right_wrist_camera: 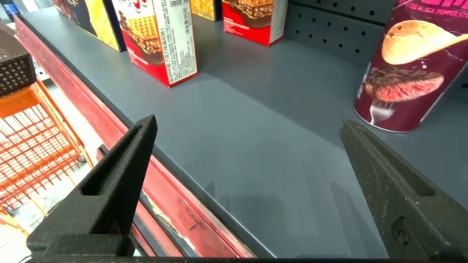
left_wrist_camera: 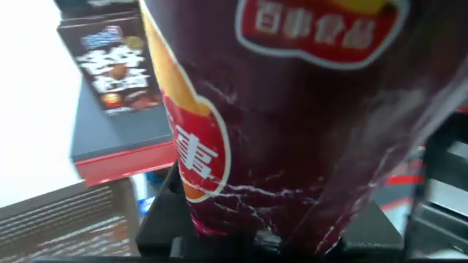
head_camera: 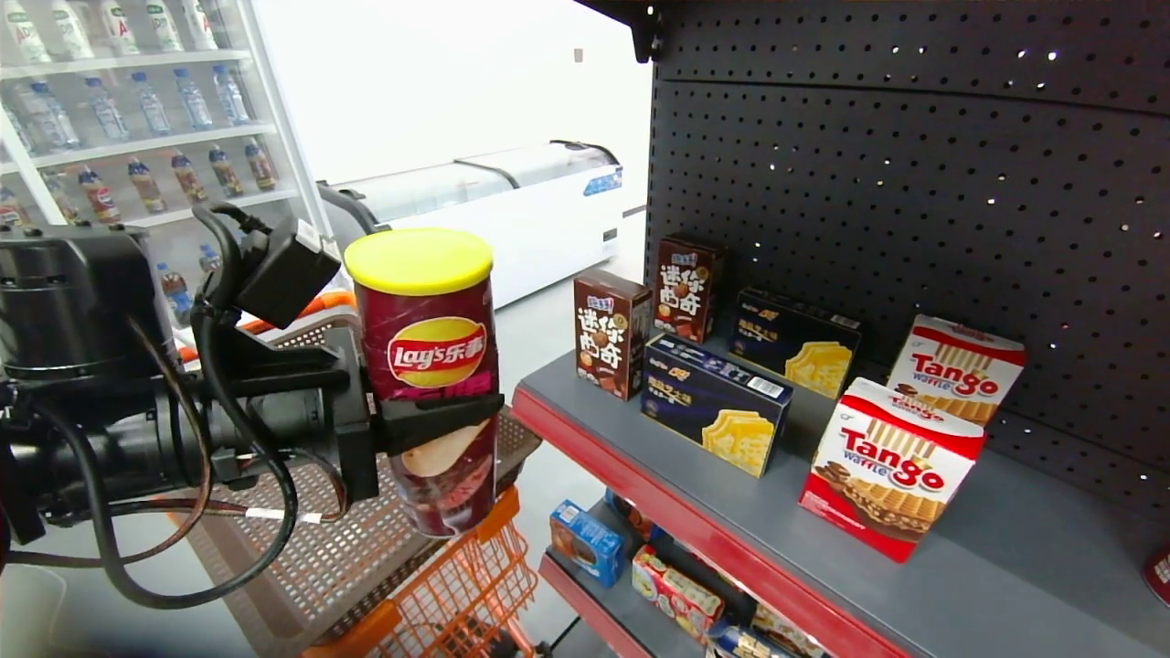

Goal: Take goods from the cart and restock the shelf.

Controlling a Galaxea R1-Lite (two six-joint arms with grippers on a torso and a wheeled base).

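A maroon chip can (head_camera: 430, 366) with a yellow lid stands upright in the air, left of the shelf's front corner and above the cart. My left gripper (head_camera: 430, 422) is shut on the can's lower half; the can's maroon side (left_wrist_camera: 307, 139) is close up in the left wrist view. My right gripper (right_wrist_camera: 248, 190) hangs open over the bare grey shelf board (right_wrist_camera: 278, 139), nothing between its fingers. A second maroon chip can (right_wrist_camera: 409, 66) stands on that board near the pegboard back.
The shelf (head_camera: 1005, 557) has a red front edge and holds brown cookie boxes (head_camera: 611, 334), dark blue boxes (head_camera: 717, 402) and red-white wafer boxes (head_camera: 891, 466). An orange cart (head_camera: 439, 585) with a grey mesh tray sits below the can. Lower shelves hold more goods. A drinks cooler stands behind.
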